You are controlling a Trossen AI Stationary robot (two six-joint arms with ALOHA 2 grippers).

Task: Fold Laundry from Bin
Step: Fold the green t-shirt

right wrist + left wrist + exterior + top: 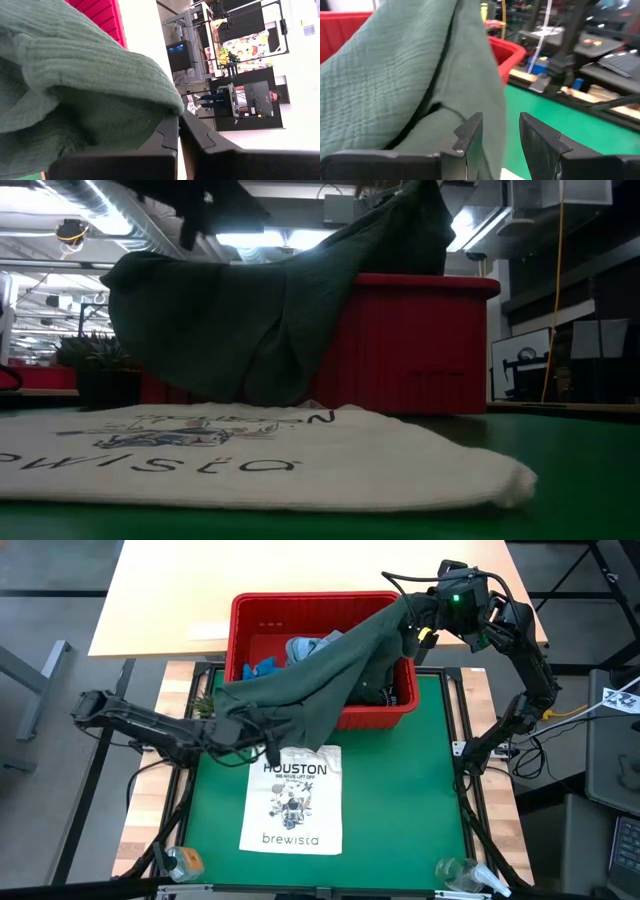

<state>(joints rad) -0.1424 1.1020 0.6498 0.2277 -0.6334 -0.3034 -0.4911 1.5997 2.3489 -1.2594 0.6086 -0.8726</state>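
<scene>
High view shows one green mat on the table, and on its far edge one red slotted bin with a thick rim. One dark green garment of ribbed, waffle-like knit is stretched out of the bin, running from the bin's far right corner down over the near rim towards the mat's left side. Inside the bin lie at least two more pieces: a light blue one and a bright blue one. One white "HOUSTON brewista" tote bag lies flat on the mat in front of the bin. Two arms are at work. The right gripper, above the bin's far right corner, is clamped shut on the dark green garment. The left gripper is at the garment's lower end; its fingers stand apart beside the cloth, and no grip shows.
</scene>
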